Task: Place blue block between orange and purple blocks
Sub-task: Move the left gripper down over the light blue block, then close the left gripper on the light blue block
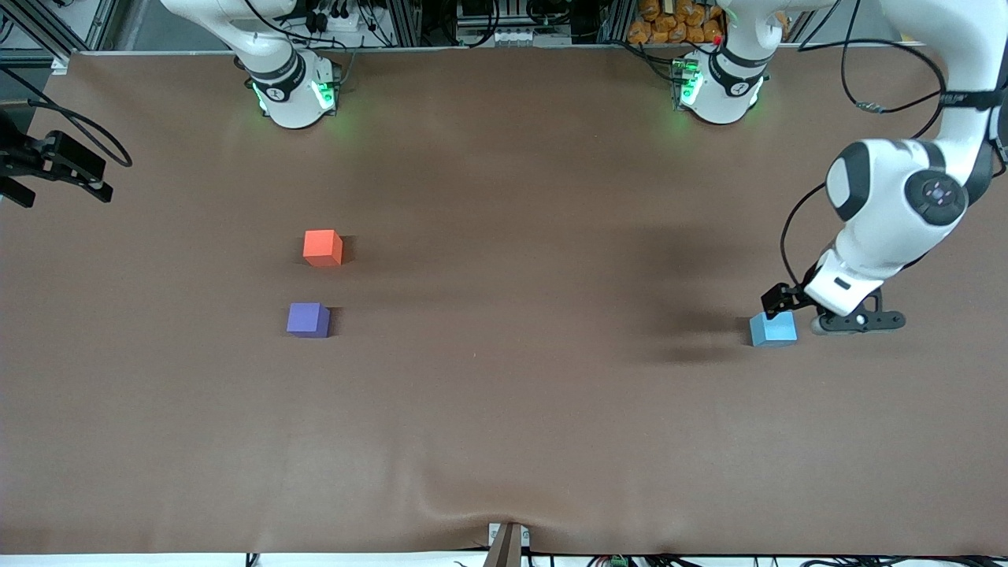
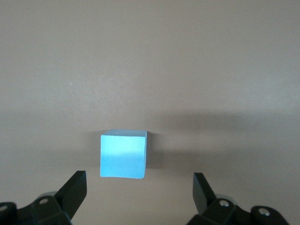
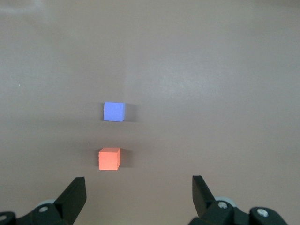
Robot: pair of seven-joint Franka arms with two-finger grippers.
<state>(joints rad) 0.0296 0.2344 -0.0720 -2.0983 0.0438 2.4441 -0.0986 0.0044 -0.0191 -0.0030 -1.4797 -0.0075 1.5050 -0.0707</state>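
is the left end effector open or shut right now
Open: the left end effector has its fingers spread wide, the blue block resting untouched on the table.

Even overhead light falls on the brown tabletop (image 1: 504, 409), with a pale sheen across its middle. Soft dark shadows lie beside the blue block (image 1: 773, 329) and under the left arm. Green lamps glow at both bases. The wrist views look paler, washed and slightly soft.
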